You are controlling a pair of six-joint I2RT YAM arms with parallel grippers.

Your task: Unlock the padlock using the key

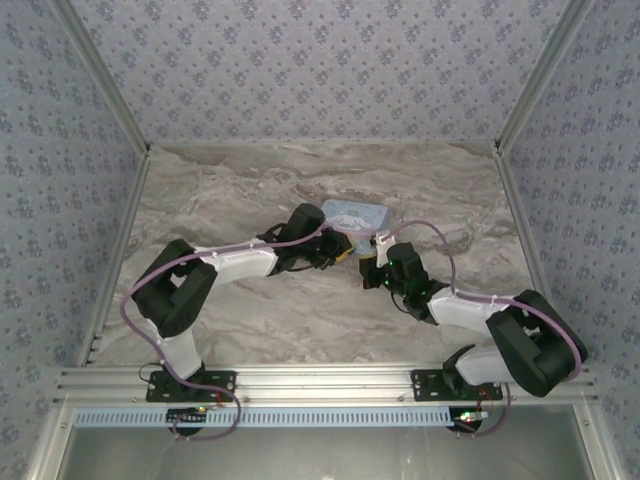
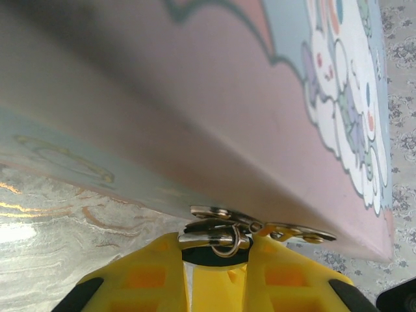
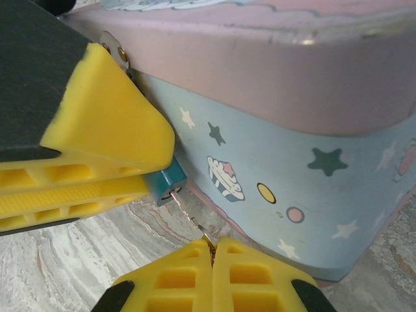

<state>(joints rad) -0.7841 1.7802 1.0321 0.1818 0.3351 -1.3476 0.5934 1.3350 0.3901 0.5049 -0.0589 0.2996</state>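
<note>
Left fingers (image 3: 153, 159) clamp the small padlock (image 3: 164, 186) beside the cartoon tin (image 3: 292, 182). Right fingers (image 3: 224, 260) pinch the key (image 3: 190, 218), its tip at the padlock's blue end.

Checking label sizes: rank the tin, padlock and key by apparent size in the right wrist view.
1. tin, largest by far.
2. padlock, only a small blue corner showing.
3. key, a thin sliver, partly hidden.
</note>
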